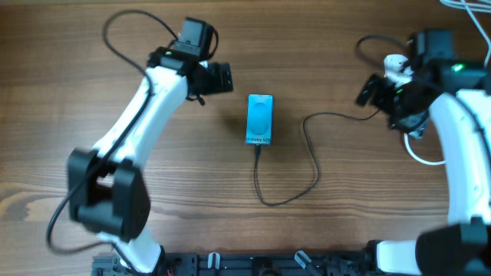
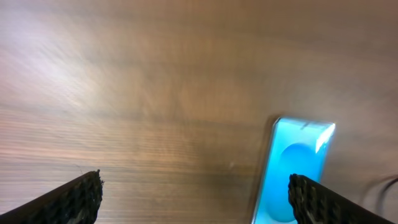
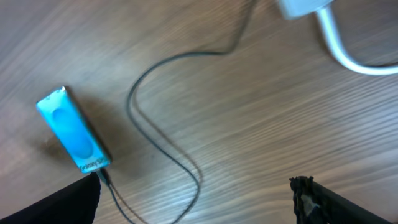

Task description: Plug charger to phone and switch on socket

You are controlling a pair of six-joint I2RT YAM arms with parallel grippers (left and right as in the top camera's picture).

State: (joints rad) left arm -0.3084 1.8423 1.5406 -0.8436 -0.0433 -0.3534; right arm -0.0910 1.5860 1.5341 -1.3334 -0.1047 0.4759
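Note:
The teal phone (image 1: 259,119) lies flat at the table's middle; it also shows in the left wrist view (image 2: 297,174) and the right wrist view (image 3: 73,132). The thin black charger cable (image 1: 307,165) has its tip at the phone's near end and loops right toward the socket (image 1: 397,64), which is mostly hidden under my right arm. Only a white corner of the socket (image 3: 298,7) shows in the right wrist view, and the cable (image 3: 161,143) too. My left gripper (image 1: 221,77) is open, left of and above the phone. My right gripper (image 1: 367,90) is open beside the socket.
The socket's thick white cord (image 1: 422,156) curves behind my right arm and shows in the right wrist view (image 3: 348,53). Robot cables (image 1: 126,38) loop at the back left. A black rail (image 1: 253,264) runs along the front edge.

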